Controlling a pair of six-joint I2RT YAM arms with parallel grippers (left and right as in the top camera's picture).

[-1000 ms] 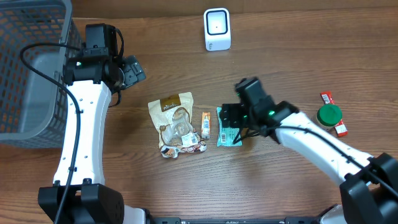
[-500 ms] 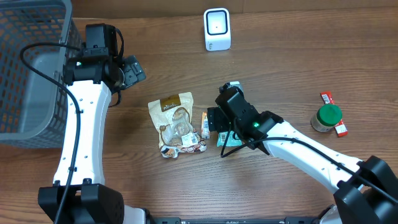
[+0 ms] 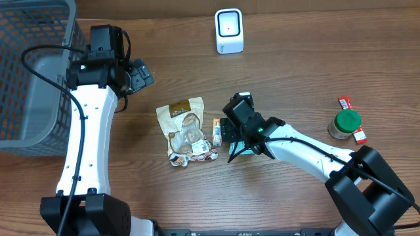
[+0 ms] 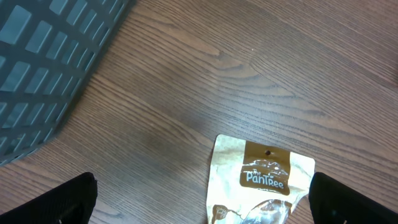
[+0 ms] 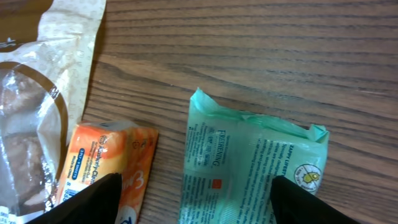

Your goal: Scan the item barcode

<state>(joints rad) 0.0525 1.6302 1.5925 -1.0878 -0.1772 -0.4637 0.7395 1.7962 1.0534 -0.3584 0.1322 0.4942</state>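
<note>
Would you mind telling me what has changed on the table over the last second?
The right gripper moved toward the pouch and now hovers over the green packet, fingers apart, nothing taken hold of. The left gripper, pouch, orange packet and scanner stayed put.

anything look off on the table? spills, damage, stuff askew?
Nothing spilled or broken. Minor only: the brown pouch lies crumpled and slightly tilted, and the green packet has a wrinkled, jagged top edge. The green-lidded jar has its lid on.
</note>
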